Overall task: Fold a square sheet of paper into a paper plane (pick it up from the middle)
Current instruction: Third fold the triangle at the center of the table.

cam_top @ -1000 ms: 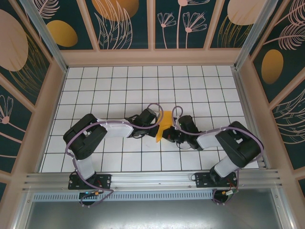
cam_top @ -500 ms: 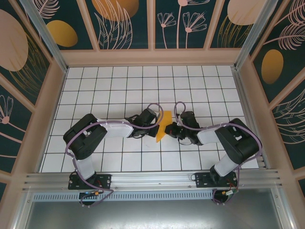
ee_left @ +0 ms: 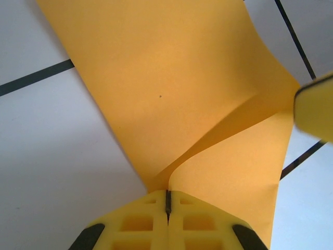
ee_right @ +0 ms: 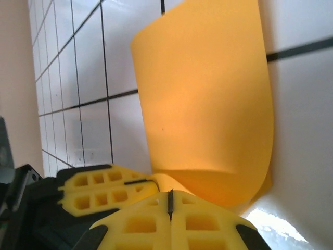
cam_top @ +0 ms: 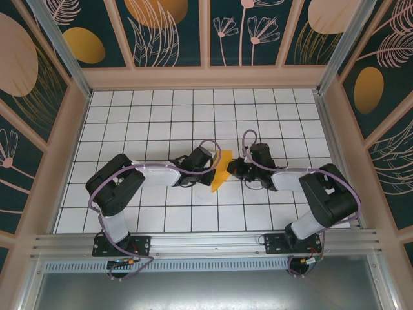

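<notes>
The square sheet of paper [cam_top: 221,170] is orange-yellow, partly folded and curled, and rests on the white grid table between both grippers. My left gripper [cam_top: 212,170] is shut on its left edge; in the left wrist view the paper [ee_left: 171,78] runs into the closed jaws [ee_left: 168,195]. My right gripper [cam_top: 236,170] is shut, its tips [ee_right: 170,200] against the curled fold of the paper [ee_right: 203,94]. One right finger [ee_left: 315,107] touches the crease. The left gripper's fingers [ee_right: 104,188] lie just left of it. The paper plane is not finished.
The white gridded table [cam_top: 161,123] is walled by a wooden frame [cam_top: 206,77] at the back and sides. An aluminium rail [cam_top: 206,244] with both arm bases runs along the near edge. Both forearms lie low over the table's near middle.
The right gripper has moved away from me and slightly right along the paper's right side. The paper now stands lower and narrower. The left arm has stayed put.
</notes>
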